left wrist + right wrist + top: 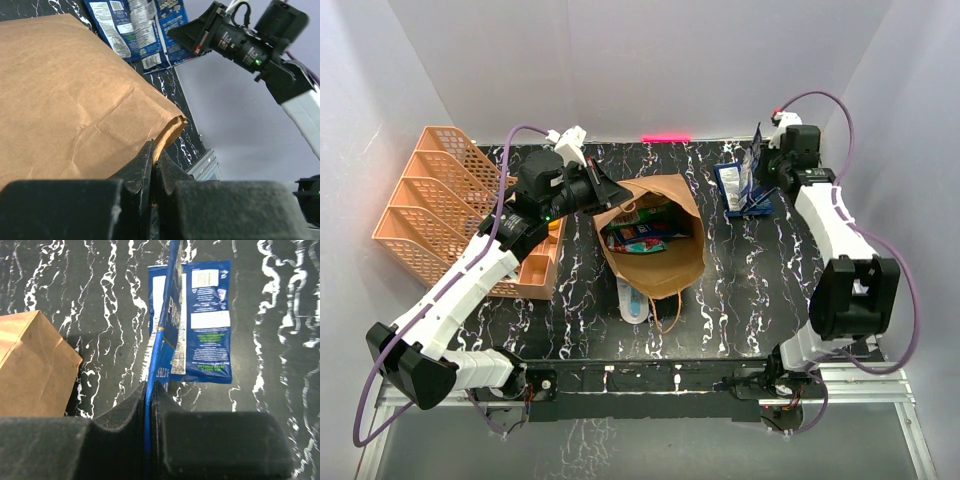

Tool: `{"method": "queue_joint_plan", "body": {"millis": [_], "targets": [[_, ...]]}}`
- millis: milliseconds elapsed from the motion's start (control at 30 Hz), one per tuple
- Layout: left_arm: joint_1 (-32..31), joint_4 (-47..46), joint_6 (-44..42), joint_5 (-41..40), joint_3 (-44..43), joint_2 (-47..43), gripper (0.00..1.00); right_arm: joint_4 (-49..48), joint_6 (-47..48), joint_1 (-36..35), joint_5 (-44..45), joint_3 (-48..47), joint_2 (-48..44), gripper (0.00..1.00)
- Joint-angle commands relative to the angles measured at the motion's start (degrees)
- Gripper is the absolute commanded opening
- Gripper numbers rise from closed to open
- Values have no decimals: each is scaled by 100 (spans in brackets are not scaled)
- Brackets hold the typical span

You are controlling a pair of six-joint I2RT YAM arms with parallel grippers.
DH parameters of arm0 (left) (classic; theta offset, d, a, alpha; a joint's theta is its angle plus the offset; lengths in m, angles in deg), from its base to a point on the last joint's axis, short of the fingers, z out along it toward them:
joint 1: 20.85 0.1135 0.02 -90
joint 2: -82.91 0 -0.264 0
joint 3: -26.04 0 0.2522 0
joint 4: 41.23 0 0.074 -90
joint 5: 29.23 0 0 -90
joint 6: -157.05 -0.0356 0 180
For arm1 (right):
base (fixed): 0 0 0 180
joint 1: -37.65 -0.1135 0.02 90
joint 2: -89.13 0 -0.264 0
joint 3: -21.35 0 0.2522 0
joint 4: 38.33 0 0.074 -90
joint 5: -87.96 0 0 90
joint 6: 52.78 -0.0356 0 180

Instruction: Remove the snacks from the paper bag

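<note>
The brown paper bag (665, 240) lies open in the table's middle, with packets of snacks (642, 236) inside: dark blue, red and green. My left gripper (612, 193) is shut on the bag's rim, seen in the left wrist view (155, 157) pinching the paper edge (167, 135). My right gripper (757, 165) at the back right is shut on a dark blue snack packet (161, 347), held edge-on above the table. Another dark blue packet (207, 322) lies flat beneath it, also in the top view (732, 188).
Orange mesh trays (435, 195) stand at the left, with a small orange box (538, 268) beside them. A white and light-blue oblong item (632, 302) lies in front of the bag, near its loop handle (670, 312).
</note>
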Motion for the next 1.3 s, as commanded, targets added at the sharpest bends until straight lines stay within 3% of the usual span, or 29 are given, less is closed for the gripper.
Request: {"method": "queue_joint_plan", "body": {"millis": [0,167,467,1033,1267], "targets": [[25,-2,35,117,-84,-203,0,-604,-169,737,-2395,-499,482,8],[19,-46,61,179,-101,-137,0,-918,-558,1151,-3834,-785,1227,8],[19,17,31,165,-147,-110,0,-1400,-1313,1335,-5055,-1342,2333,8],[24,71,-42,217,-260,100,0,-1160,-975,2043,-4766,-1580,3978,8],[25,24,-21,272,-309,189,0,-1430,-1416,2133,-4640,-1449,4299,8]]}}
